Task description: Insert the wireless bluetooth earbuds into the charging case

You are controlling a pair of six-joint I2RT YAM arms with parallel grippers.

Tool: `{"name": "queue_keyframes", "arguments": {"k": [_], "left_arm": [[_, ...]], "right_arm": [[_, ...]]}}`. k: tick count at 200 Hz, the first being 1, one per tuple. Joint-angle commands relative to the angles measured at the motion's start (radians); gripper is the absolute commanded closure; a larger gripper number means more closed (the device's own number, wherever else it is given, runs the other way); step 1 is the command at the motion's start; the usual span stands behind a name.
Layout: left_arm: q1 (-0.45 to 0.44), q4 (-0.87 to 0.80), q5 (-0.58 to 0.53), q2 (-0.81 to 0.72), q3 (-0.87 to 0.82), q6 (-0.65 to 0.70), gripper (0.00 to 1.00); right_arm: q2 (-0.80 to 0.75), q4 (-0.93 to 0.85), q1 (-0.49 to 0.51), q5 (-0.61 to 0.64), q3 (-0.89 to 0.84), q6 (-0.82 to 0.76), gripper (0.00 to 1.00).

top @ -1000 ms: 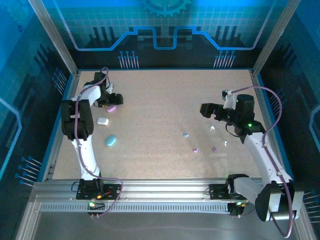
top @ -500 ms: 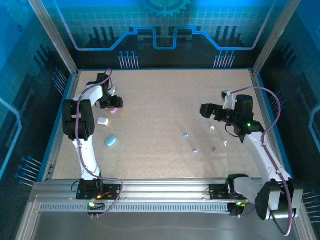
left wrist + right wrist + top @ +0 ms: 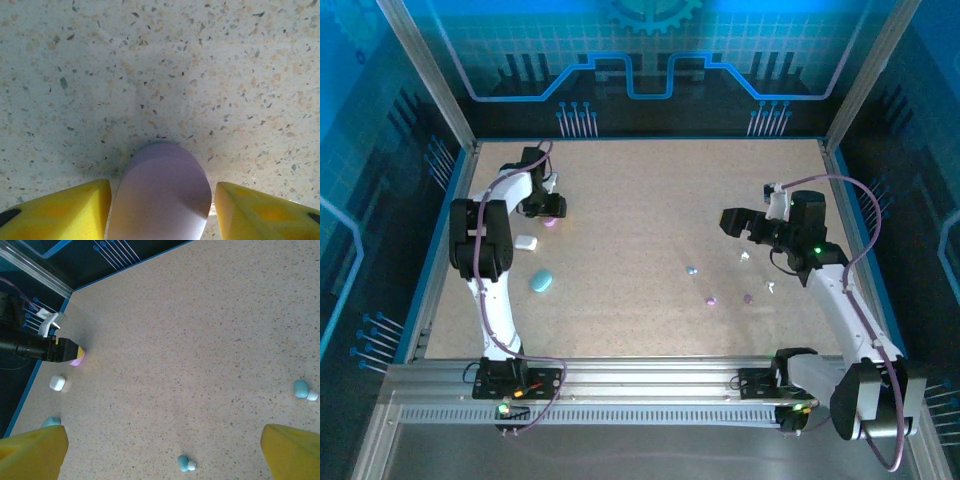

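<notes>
Left gripper (image 3: 550, 208) still sits upper left, jaws flanking the case (image 3: 159, 190), unpinched; watch uneven closing skidding it. Right gripper (image 3: 732, 220) spread.

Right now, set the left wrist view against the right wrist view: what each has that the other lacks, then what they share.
Left wrist, not right: both yellow pads flanking the purple case. Right wrist, not left: white case, teal case, teal earbuds. Shared: the purple case, the left pincer, the speckled table.
</notes>
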Motion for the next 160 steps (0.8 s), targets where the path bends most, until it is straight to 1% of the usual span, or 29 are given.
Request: {"name": "queue_keyframes", "arguments": {"k": [1,61,80,111,140,160], "left_arm": [[-0.008,-0.024,-0.022,0.002,-0.019,0.026,0.42],[-0.010,-0.018,-0.010,0.021,-0.027,0.024,0.43],[-0.011,-0.026,-0.002,0.026,-0.022,0.024,0.51],[-0.027,-0.031,0.003,0.013,-0.030,0.030,0.57],[-0.053,-0.016,0.024,-0.021,-0.063,0.028,0.60],[-0.094,-0.005,0.047,-0.061,-0.097,0.025,0.61]], "right_arm": [[-0.019,-0.018,-0.008,0.014,-0.009,0.011,0.00],[-0.019,-0.023,-0.007,0.023,-0.007,0.010,0.00],[-0.018,-0.026,-0.007,0.021,-0.003,0.011,0.00],[-0.017,-0.033,-0.007,0.026,0.001,0.013,0.00],[-0.014,-0.037,-0.008,0.032,0.004,0.018,0.00],[-0.010,-0.044,-0.007,0.038,0.002,0.026,0.00]]}}
